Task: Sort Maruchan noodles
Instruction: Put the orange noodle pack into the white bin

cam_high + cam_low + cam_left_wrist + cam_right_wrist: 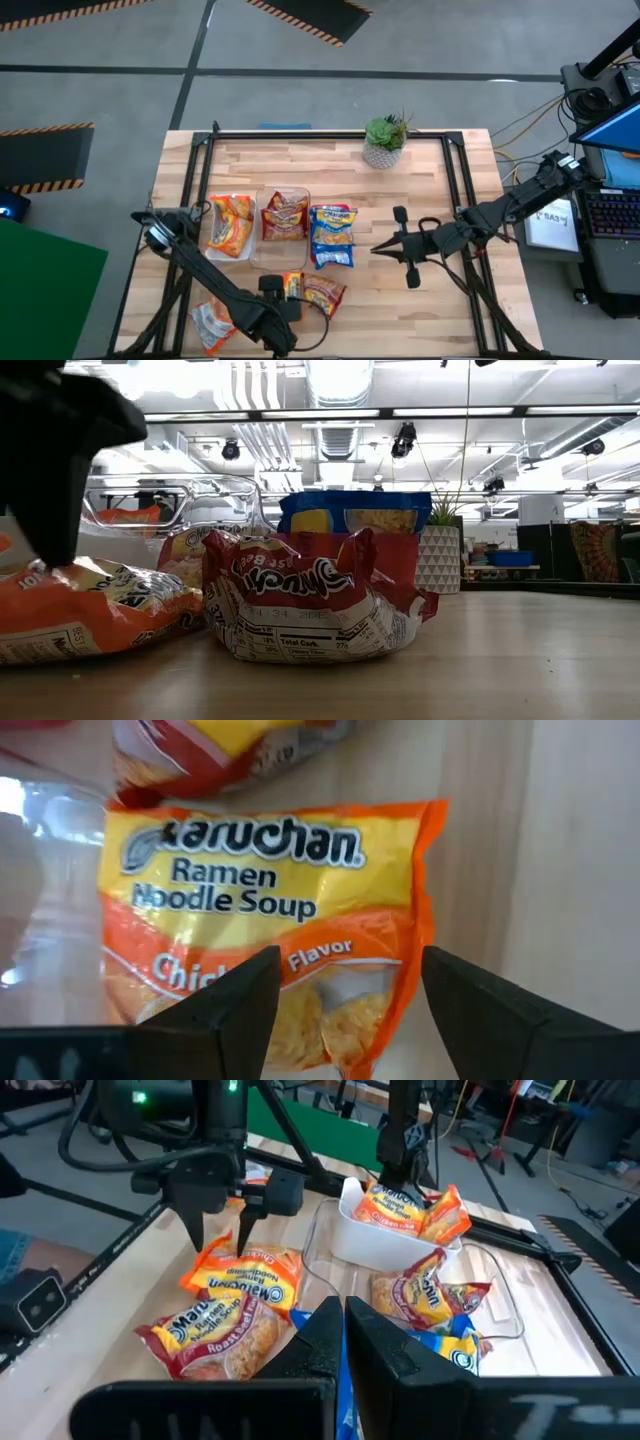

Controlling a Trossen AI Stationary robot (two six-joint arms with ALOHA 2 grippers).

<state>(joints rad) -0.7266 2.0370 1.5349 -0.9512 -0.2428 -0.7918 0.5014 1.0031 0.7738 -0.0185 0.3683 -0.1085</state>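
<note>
Left end effector poised just above an orange-yellow chicken packet, fingers spread wide to either side of its lower half, nothing held. Same packet seen from above at the table's front, beside a red roast beef packet, the two touching or overlapping. Right wrist view: left end effector hanging over that chicken packet, roast beef packet right next to it.

Right end effector out over the table's right half, raised and level, fingers closed to a narrow slit and empty, tips aimed at the blue-accented packets just beside them. Right wrist view: its two dark fingers pressed nearly together.

Farther back: white tray holding orange packets; clear tray next to it holding a red packet; blue-accented packets lying on a red packet to the right of the clear tray. One more orange packet near the front left corner, partly under the left arm.

Low view: crumpled red packet up front, orange packet to its left, clear tray and blue packet behind.

Small potted succulent at the back edge of the wooden table
</note>
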